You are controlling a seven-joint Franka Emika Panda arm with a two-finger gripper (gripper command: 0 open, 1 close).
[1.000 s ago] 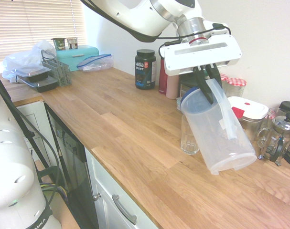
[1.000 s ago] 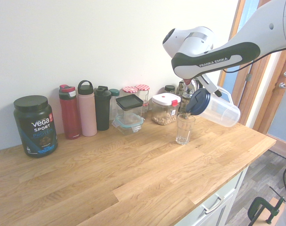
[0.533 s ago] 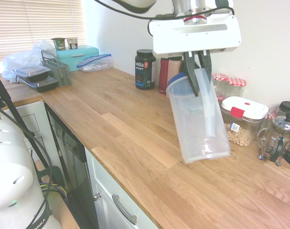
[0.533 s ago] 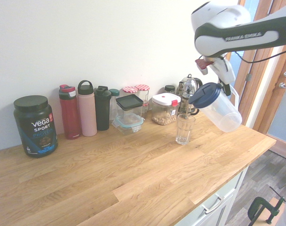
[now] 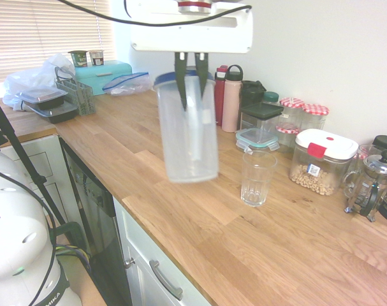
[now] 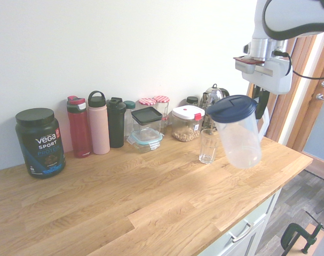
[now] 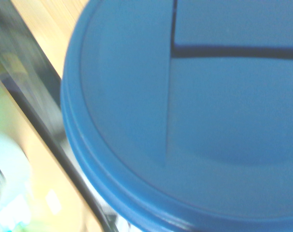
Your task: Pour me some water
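One jug [image 5: 187, 131] up in the air, and you've got it: fingers [image 5: 180, 80] clamped tight on its handle side, pointing straight down. Jug hangs nearly upright, base tipped just a touch, clear of the table [image 5: 180, 204]. Translucent body, dark blue lid [image 6: 231, 108] on top; wrist cam is basically all lid [image 7: 185, 121], blurry. Water inside: can't make it out from any view, too faint.

Ribbed glass [image 5: 257, 178] stands upright on the table, apart from the jug. In the first ext. view it's to the jug's right; in the second ext. view the glass [image 6: 207, 145] sits just left of the jug, partly behind it. Can't tell if there's anything in the glass.

Back along the wall, second ext. view, left to right: black Vega tub [image 6: 40, 142], red bottle [image 6: 79, 127], pink bottle [image 6: 99, 122], black shaker [image 6: 116, 122], dark-lidded container [image 6: 147, 127], two jars w/ checked lids [image 6: 155, 101], white-lidded nut container [image 6: 187, 123], French press [image 6: 213, 104].

Far end, first ext. view: teal box [image 5: 104, 76], dish rack [image 5: 75, 94], plastic trays [image 5: 46, 102] near the blinds.
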